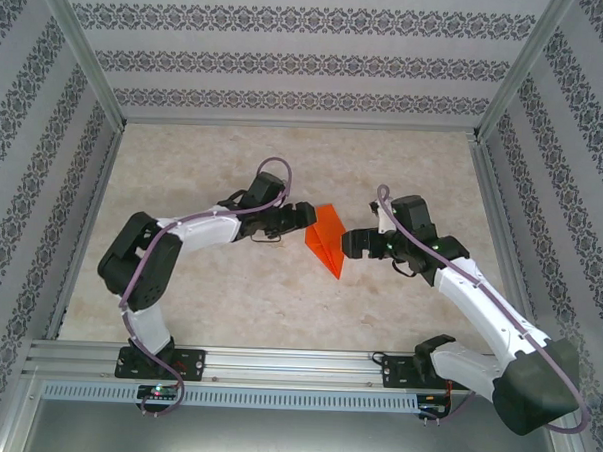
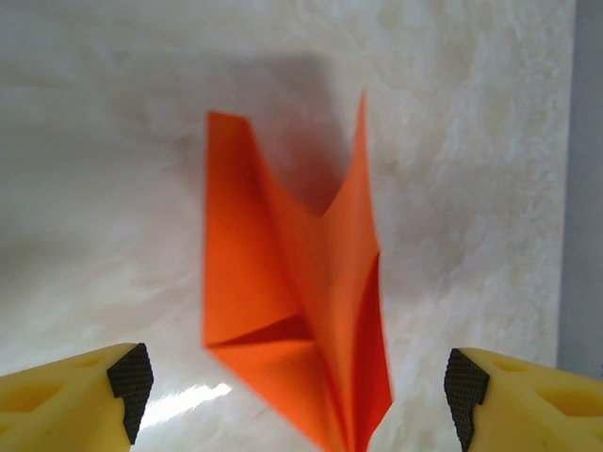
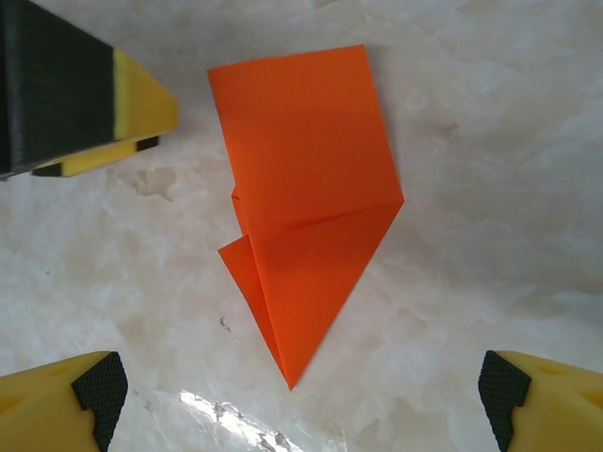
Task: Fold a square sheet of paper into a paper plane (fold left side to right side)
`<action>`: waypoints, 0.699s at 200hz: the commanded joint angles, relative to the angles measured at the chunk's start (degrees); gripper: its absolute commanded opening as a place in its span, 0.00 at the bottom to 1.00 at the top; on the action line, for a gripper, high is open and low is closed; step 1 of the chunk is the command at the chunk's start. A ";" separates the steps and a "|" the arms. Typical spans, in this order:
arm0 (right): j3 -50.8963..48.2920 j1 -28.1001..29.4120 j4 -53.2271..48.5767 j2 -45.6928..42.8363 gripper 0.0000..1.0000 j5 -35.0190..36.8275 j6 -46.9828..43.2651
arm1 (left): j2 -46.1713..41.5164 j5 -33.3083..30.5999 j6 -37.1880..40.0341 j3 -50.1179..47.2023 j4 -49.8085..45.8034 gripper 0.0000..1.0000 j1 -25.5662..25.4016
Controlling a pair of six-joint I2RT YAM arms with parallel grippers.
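Observation:
The orange-red sheet of paper (image 1: 328,237) lies at mid-table between both grippers, folded into a pointed dart, the paper plane. Its tip points toward the near edge. In the left wrist view the paper (image 2: 283,301) shows two flaps rising in a V above the creased nose. In the right wrist view the paper (image 3: 306,188) looks flatter, with a lower layer peeking out on its left. My left gripper (image 1: 300,218) (image 2: 300,381) stands open just left of it, holding nothing. My right gripper (image 1: 353,240) (image 3: 301,386) stands open just right of it, apart from the paper. One of the left gripper's fingers (image 3: 85,104) shows beyond the paper.
The marbled beige table top (image 1: 228,313) has bare room on all sides of the paper. An aluminium rail (image 1: 295,364) runs along the near edge by the arm bases. Patterned walls (image 1: 289,55) with metal posts enclose the back and sides.

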 commanded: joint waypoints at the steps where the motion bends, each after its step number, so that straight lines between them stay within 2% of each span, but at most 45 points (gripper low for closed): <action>1: -2.06 -2.31 4.19 -0.66 0.98 -5.94 3.81 | 4.11 3.07 -3.28 4.60 3.05 0.84 -1.08; 19: -3.47 -4.51 5.08 -1.32 0.98 -8.22 4.57 | 8.02 4.50 -4.69 6.84 3.79 0.84 -1.34; 34: -4.77 -6.51 6.51 -2.03 0.98 -10.16 5.49 | 10.52 5.20 -4.99 8.45 4.14 0.78 -1.42; 54: -6.85 -8.89 8.95 -3.39 0.98 -12.84 6.34 | 11.87 5.59 -4.43 8.75 6.67 0.64 -1.43; 68: -8.13 -9.64 10.67 -4.41 0.98 -13.52 6.37 | 12.01 5.46 -3.75 8.29 7.68 0.49 -1.10; 93: -10.24 -9.74 14.42 -5.76 0.98 -14.00 5.22 | 10.99 6.30 -2.38 5.88 10.49 0.27 -0.60; 117: -11.58 -9.84 18.02 -4.89 0.98 -13.60 6.47 | 9.08 7.85 -0.77 2.41 14.02 0.16 0.20; 140: -9.42 -10.01 18.32 -0.19 0.98 -18.20 6.68 | 6.58 9.53 1.20 -0.92 16.29 0.10 1.23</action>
